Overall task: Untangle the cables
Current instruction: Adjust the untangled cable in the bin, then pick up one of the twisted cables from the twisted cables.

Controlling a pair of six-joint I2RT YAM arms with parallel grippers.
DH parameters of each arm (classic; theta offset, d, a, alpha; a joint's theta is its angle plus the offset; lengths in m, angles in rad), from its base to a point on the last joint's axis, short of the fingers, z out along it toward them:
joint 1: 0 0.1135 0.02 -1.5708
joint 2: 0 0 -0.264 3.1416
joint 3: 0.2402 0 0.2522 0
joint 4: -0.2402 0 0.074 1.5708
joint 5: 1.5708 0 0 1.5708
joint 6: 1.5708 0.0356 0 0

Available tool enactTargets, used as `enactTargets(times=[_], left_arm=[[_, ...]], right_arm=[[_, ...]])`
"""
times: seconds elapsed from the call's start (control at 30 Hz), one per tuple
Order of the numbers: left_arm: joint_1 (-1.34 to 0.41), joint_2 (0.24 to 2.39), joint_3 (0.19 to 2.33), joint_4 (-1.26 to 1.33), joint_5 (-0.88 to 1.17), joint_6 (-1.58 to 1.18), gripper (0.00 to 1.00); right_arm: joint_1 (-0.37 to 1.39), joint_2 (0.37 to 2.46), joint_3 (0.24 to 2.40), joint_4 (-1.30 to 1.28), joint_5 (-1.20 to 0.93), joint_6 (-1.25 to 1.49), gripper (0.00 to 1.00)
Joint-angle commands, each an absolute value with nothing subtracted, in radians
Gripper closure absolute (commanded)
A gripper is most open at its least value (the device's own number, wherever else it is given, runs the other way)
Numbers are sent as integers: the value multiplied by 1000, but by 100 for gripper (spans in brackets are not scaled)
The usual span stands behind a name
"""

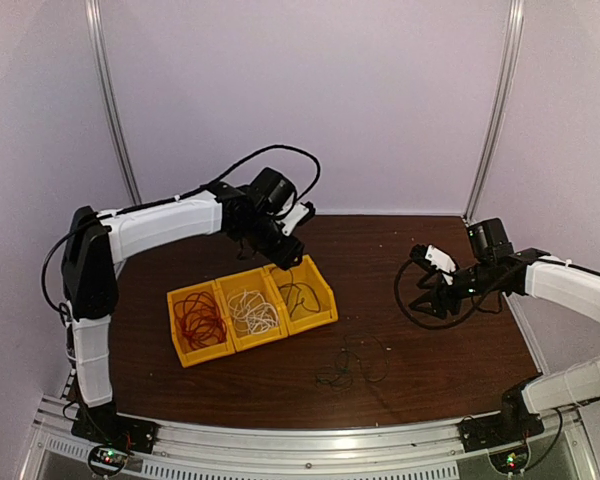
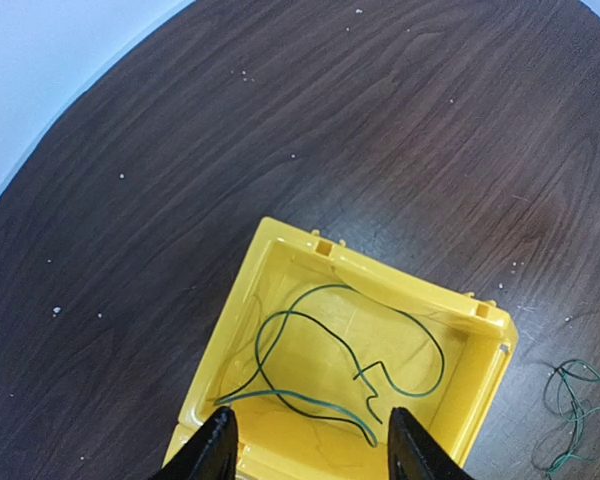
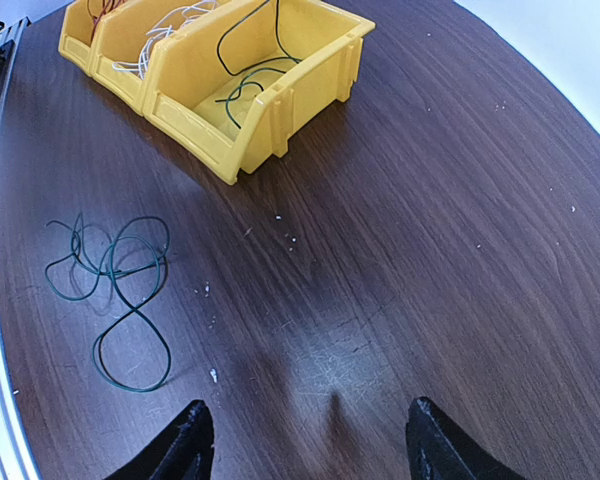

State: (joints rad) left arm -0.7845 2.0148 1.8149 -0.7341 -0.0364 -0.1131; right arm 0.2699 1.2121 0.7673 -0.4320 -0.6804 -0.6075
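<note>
Three yellow bins stand in a row. The left bin holds red cables (image 1: 200,320), the middle one white cables (image 1: 253,312), and the right bin (image 2: 485,345) a single dark green-black cable (image 2: 330,360) lying loose on its floor. My left gripper (image 2: 310,445) hangs over this right bin, open, with nothing between its fingers. A loose tangle of dark cables (image 3: 120,280) lies on the table in front of the bins. My right gripper (image 3: 310,430) hovers open over bare table to the right of the tangle, holding nothing.
The bins (image 1: 250,310) sit left of centre on the dark wooden table (image 1: 430,350). A metal rail runs along the table's near edge (image 1: 310,450). Pale walls close the back and sides. Thick black arm cables loop near the right wrist (image 1: 420,305).
</note>
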Motion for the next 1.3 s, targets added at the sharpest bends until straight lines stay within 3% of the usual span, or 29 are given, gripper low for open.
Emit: enactTargets(times=[0.0,0.23,0.47,0.77,0.97,1.27], left_arm=[[-779,2082,1790,-640,25,-143,48],[-780,2105,1745,-629,108,-161,58],[-816,1968,1701,-534,64,-129,53],[-995,1745,1435,-329,-30,-116,50],[-1048,1605,1158,-189,112,-276,55],[-1158,1626,973,-32,169,-383,59]], right_arm=[[265,1204,776,-440,-675,-620,34],[268,1209,775,-463,-720,-645,33],[340,1294,796,-488,-720,-658,30],[437,1411,838,-486,-713,-634,29],[496,1478,867,-502,-696,-635,30],[500,1437,853,-497,-660,-648,30]])
